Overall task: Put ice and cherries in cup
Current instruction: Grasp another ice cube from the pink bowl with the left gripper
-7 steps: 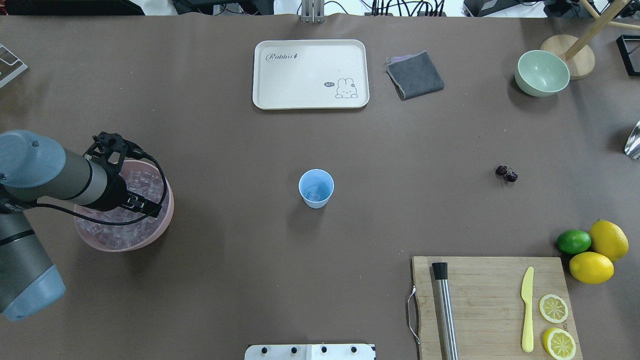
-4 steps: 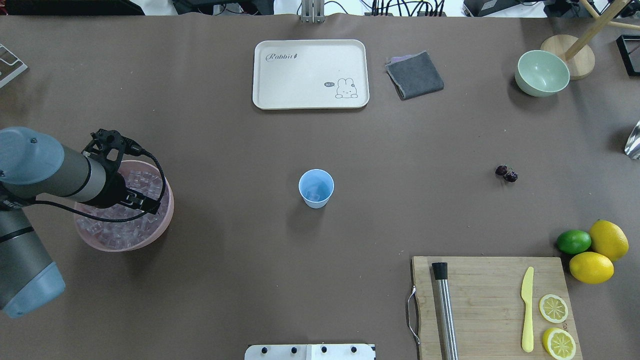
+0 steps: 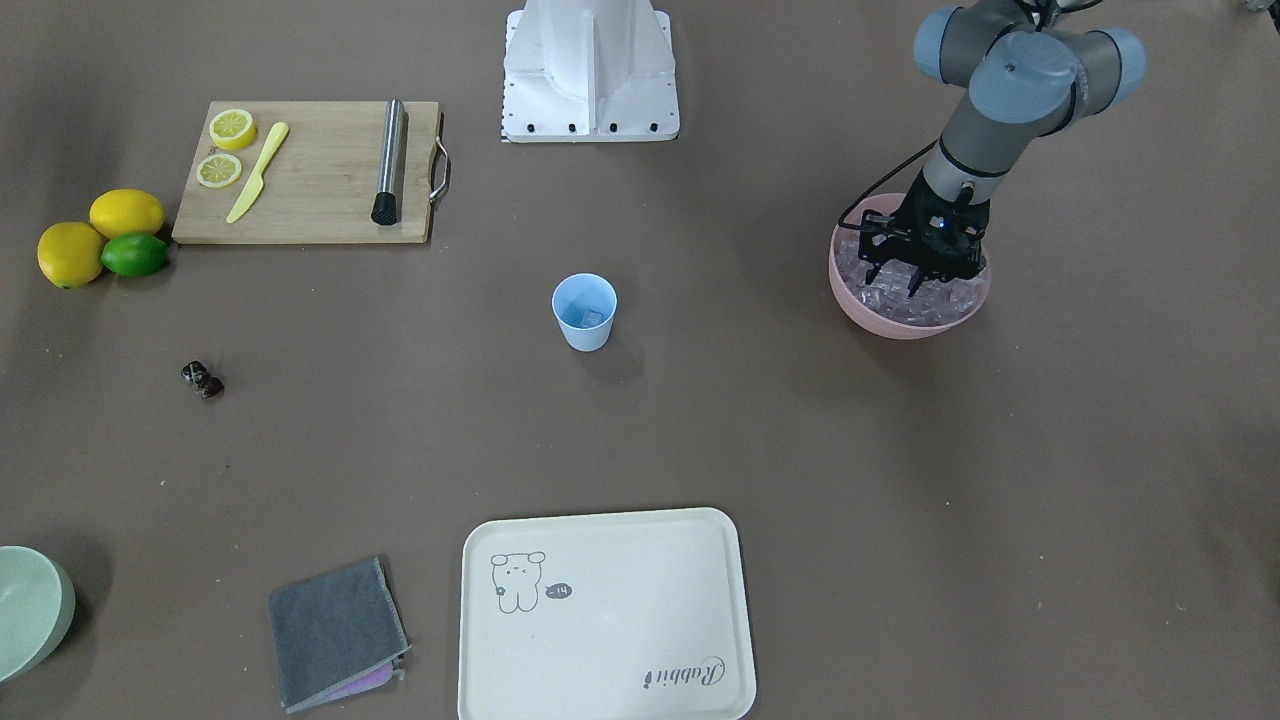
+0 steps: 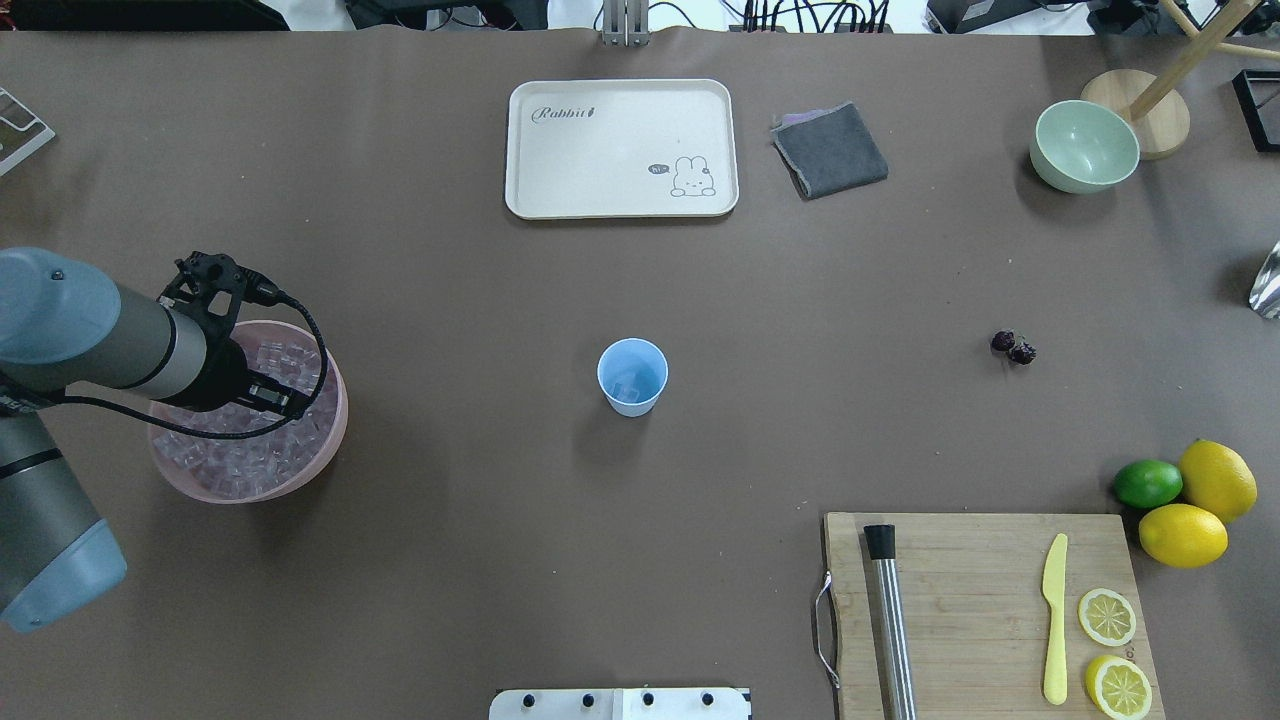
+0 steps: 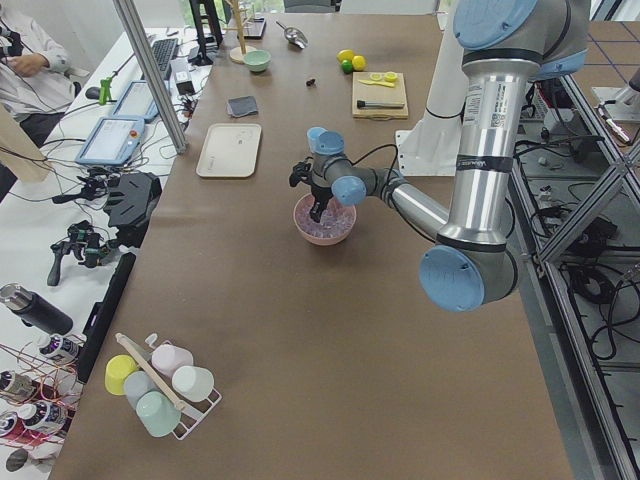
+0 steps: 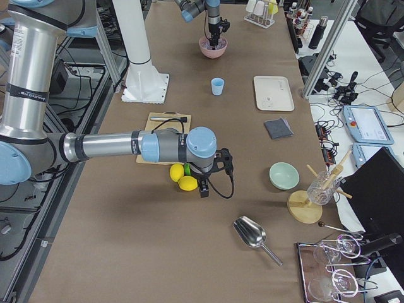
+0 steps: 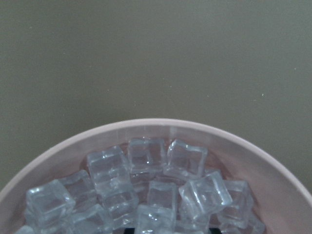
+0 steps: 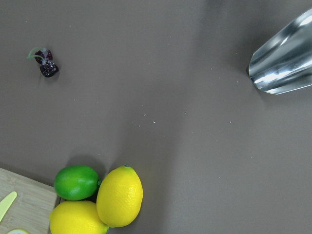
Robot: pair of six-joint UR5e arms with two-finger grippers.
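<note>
I have the left gripper [image 3: 915, 278] low in the wide pink plastic bowl [image 3: 905, 325], well to the robot's left of the small pale blue plastic cup [image 3: 584, 330]. Its jaws look spread among the clear ice cubes [image 7: 146, 195], and I cannot tell if they hold one. The dark red cherries [image 3: 202, 380] lie far to the cup's other side.

The tabletop [image 4: 450, 280] is dull brown. The ice [image 7: 146, 195] is clear and shiny. The bowl [image 7: 161, 124] is smooth pink plastic. The cup [image 3: 583, 335] is smooth blue plastic. The cherries [image 8: 48, 69] are glossy. The board [image 4: 970, 590] is wood, the scoop [image 8: 285, 58] shiny metal.
</note>
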